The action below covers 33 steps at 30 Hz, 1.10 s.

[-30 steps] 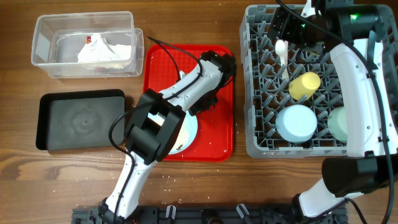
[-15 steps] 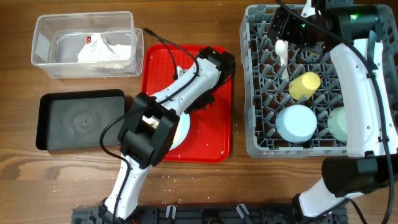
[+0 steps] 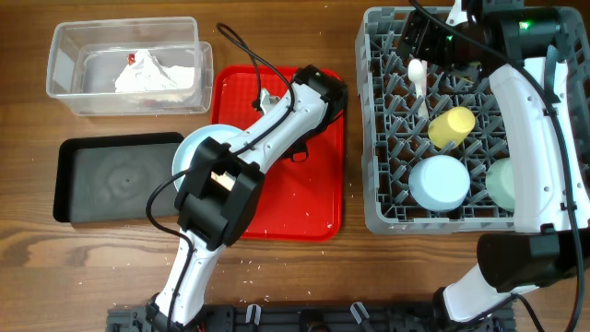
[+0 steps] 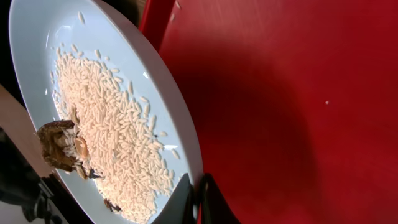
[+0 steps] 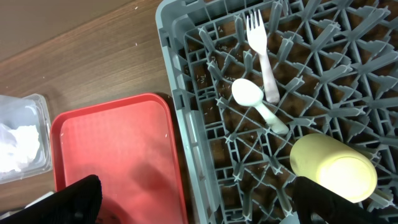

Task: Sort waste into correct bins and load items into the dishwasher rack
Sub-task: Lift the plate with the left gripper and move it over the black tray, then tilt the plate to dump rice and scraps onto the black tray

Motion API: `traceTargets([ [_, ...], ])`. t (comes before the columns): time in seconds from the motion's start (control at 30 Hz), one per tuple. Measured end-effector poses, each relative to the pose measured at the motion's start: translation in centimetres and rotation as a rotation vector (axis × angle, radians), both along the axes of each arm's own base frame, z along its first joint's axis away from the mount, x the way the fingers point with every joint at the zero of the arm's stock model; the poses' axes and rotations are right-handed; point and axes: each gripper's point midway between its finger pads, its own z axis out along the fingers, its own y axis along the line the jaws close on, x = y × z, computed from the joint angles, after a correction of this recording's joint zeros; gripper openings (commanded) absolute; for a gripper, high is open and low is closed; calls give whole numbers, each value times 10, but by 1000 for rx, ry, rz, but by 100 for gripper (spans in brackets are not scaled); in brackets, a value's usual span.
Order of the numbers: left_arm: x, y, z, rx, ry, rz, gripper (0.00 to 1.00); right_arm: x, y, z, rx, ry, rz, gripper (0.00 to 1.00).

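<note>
- Red tray from above: a second ago the light blue plate was mid-tray. Now the left arm has it out over the tray's left edge, reaching the black tray. The napkin is already in the clear tub, and the blue bowl and mint bowl are in the rack.
- so it's going for the dump?
- That's my guess. On the left wrist view, the left gripper is pinched tight on the plate's rim. The rice and brown scraps are mostly still on the plate, just a few grains are on the red tray. I can't tell how steeply it's tipped.
- and the other arm?
- On the right wrist view, the right gripper hangs spread wide and empty over the rack's left side, and it hasn't budged. The fork, spoon and yellow cup are lying in there.
- so the plate's the last thing?
- Looks like it: tip the food out, then rack it.
</note>
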Motion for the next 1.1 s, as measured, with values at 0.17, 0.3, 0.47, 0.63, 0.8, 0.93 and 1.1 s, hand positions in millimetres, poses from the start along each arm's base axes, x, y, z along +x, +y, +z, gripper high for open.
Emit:
traceTargets([
  [0.17,6,12,5,32,-1,-17,4,0,0,0,0,0,0,100],
  [0.3,18,32,13,37,-18,6,4,0,0,0,0,0,0,100],
  [0.47,34,60,22,36,-44,37,4,0,0,0,0,0,0,100],
  [0.63,51,89,24,15,-81,101,4,0,0,0,0,0,0,100],
  [0.8,75,125,58,-63,-244,206,4,0,0,0,0,0,0,100],
  [0.93,86,154,89,-118,-375,292,4,0,0,0,0,0,0,100],
  [1.1,96,180,98,-196,-435,359,4,0,0,0,0,0,0,100],
])
